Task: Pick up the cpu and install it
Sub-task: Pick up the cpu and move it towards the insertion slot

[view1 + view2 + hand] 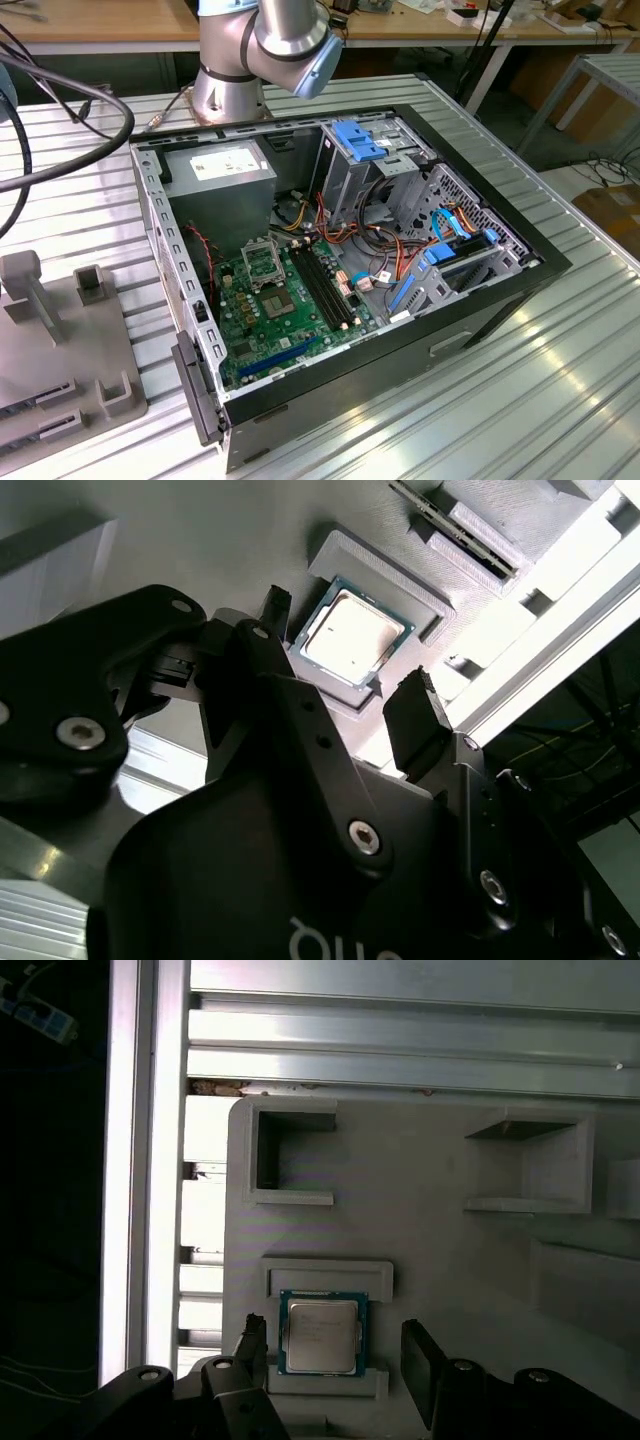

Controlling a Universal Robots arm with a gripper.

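Gripper (335,1345): part open, empty, fingers (420,1360) flanking the cpu (320,1333), not touching.
Cpu place: flat in a recess of the grey fixture (430,1210).
Surroundings: open computer case (480,305), exterior view's centre.

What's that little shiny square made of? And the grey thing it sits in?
The cpu looks like metal on top: a smooth, silvery, slightly shiny lid. Its thin greenish edge is probably circuit board. The grey holder under it looks like matte plastic: dull, even grey, blocky walls, no shine.
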